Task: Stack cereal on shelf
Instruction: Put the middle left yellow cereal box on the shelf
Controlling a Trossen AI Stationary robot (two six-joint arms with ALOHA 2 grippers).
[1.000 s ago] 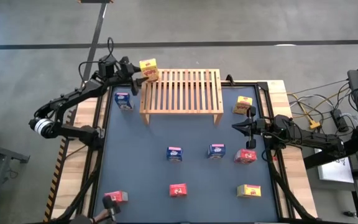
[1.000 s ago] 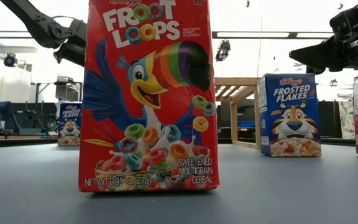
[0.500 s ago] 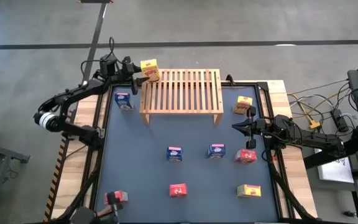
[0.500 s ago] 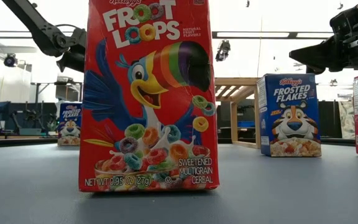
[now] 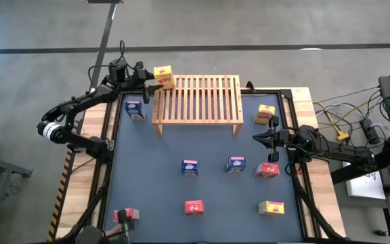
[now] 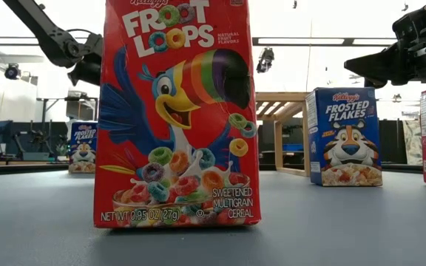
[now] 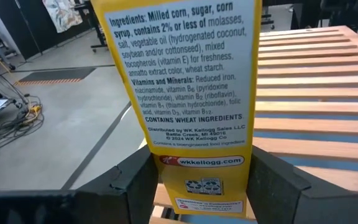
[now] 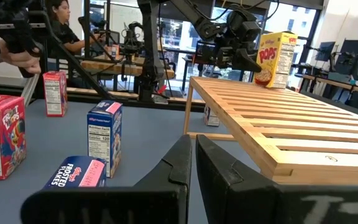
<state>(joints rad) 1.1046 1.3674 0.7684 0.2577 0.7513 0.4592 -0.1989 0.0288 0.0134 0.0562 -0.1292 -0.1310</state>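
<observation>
Left gripper clamps small yellow cardboard cereal box by its broad faces over light slatted wooden shelf corner; light, crushable, grip gently; right gripper waits, jaws together

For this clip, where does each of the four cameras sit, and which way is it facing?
High: overhead, straight down on the table; both arms show.
Low: table height, behind the red Froot Loops cardboard box; arms enter from above.
Left wrist: left gripper shut on the yellow Pops cardboard box, beside the slatted light-wood shelf.
Right wrist: shut right gripper, looking across the shelf.
Shared: both wrist views show that yellow box.
</observation>
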